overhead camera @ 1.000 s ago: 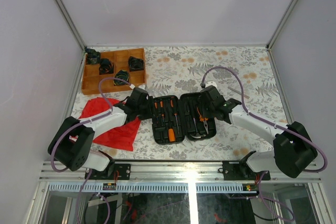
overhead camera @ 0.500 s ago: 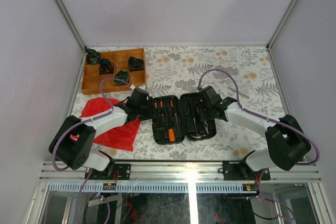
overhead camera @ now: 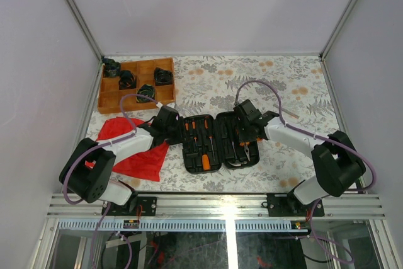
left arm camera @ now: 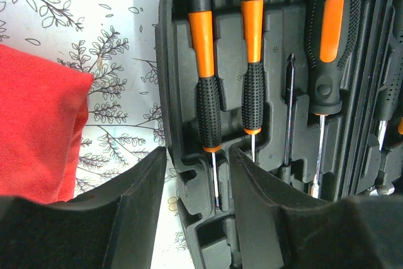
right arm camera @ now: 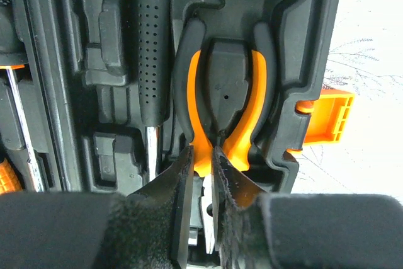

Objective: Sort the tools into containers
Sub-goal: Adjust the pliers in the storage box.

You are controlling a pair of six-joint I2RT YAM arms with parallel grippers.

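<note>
Tool case: it lies open at the middle of the table and is unmoved over the last second. Screwdrivers are seated in its left half and pliers in its right.
Right arm: it is swung further in over the case's right half than a second ago.
Left gripper: it is hardly shifted. Its fingers are held apart astride the case's left wall, with a slim screwdriver just beyond them. No clamp on the wall can be confirmed.
Right gripper: its fingers are drawn nearly together, where a second ago they were wider, and only a narrow slit is left. It is set at the head of the pliers. Whether they are grasped cannot be told.
Pliers: they are seated in their moulded slot, near the orange latch.
Meaning: the pliers are judged to be getting pressed home or pinched; little sorting appears to be left.
</note>
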